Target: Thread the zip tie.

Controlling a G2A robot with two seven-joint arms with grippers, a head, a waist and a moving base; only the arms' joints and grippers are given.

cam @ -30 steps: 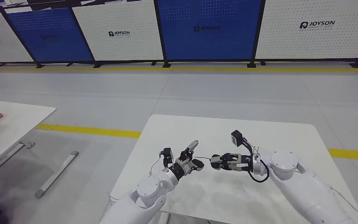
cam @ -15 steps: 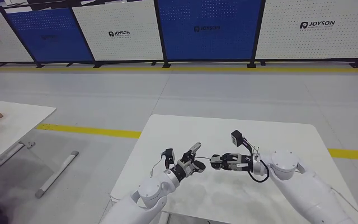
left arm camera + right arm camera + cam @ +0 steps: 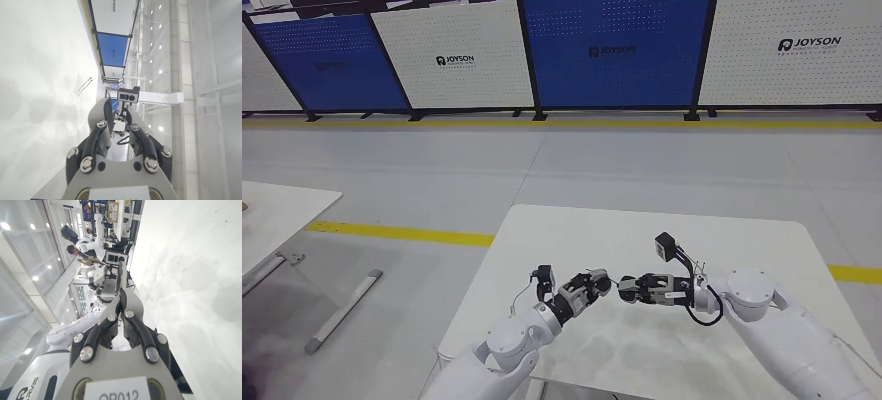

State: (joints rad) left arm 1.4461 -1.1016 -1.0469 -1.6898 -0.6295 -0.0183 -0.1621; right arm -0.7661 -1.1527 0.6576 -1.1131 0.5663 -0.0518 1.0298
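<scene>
My right gripper (image 3: 625, 288) hangs above the middle of the white table (image 3: 572, 225), shut on a thin black zip tie (image 3: 613, 284) whose free end points at my left gripper (image 3: 598, 284). The left gripper faces it tip to tip, a short gap away. In the left wrist view the left gripper (image 3: 117, 106) stands open, with the tie's free end between its fingers (image 3: 106, 108). In the right wrist view the right gripper (image 3: 120, 294) is pressed shut, and the left gripper (image 3: 111, 274) sits just beyond its tip.
Two spare black zip ties (image 3: 84, 85) lie on the table beside a clear plastic bag (image 3: 76, 83), away from both grippers. The table edge (image 3: 474, 290) runs close to the left arm. Blue and white panels (image 3: 612, 50) stand far behind.
The left gripper's raised finger has come down and its jaws have narrowed. The left gripper has edged toward the right gripper's tip. The right arm has stayed still.
</scene>
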